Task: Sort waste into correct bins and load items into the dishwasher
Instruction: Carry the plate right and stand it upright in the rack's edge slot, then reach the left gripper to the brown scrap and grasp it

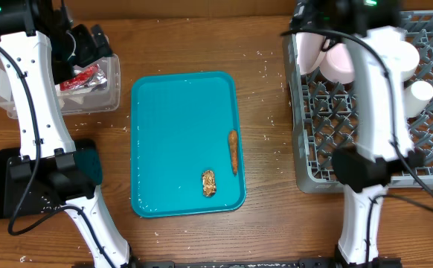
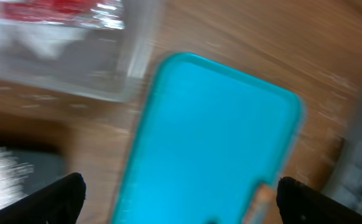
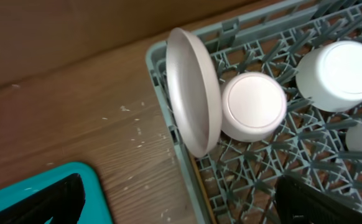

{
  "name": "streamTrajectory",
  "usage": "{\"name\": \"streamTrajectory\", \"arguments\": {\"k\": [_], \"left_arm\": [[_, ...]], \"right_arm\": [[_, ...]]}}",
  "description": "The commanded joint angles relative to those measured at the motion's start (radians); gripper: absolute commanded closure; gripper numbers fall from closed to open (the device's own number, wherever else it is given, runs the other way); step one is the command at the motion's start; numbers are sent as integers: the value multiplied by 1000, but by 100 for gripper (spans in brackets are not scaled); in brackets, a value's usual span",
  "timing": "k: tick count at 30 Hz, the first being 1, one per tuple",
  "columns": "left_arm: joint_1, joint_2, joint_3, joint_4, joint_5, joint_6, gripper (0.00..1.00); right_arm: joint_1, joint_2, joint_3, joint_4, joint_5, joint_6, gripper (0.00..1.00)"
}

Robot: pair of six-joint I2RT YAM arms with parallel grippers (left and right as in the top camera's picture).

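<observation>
Left hand [image 2: 181, 202] spread wide, empty, by clear bin [image 1: 90, 104]. Orange scrap [image 1: 233, 151] well to its right, along tray [image 1: 172, 112] right rim, lengthwise front-to-back.

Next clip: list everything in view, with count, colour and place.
rectangular plastic tray: one, teal, table centre
food scraps: two, brown, on the tray's right part
clear plastic bin: one, upper left, holding a red wrapper
black bin: one, lower left
plastic dish rack: one, grey, right
round plate: one, pale pink, on edge in the rack's corner
upturned cups: three visible, white to pinkish, in the rack
wooden table: one, brown
left gripper: open, over the clear bin
right gripper: open, over the rack's corner
</observation>
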Motion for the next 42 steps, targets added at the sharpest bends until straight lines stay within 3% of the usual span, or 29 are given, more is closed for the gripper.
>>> {"name": "streamTrajectory", "arguments": {"k": [1,5,12,16,23,30,39,42], "left_arm": [[-3,-32,22,-2,402,144,0],[-52,-42,22,-2,453,164,0],[-225,-160,21,-2,227,111,0],[-352,-256,-23,-2,149,65,0],[-595,-466,-391,-2,-95,-80,0],[-700,-548,-801,-2,-71,-284,0],[-793,-547,-1185,231,-183,-613,0],[-819,-547,-1264,342,-183,-637,0]], "right_arm": [[-42,-122,39,-14,-103,-11,0],[-98,-169,39,-14,-209,-16,0],[-255,-206,38,-14,-423,-24,0],[-341,-207,38,-14,-428,-89,0],[-423,-207,38,-14,-428,-184,0],[-432,-207,38,-14,-428,-184,0],[-432,-207,38,-14,-428,-183,0],[-432,-207,38,-14,-428,-183,0]]}}
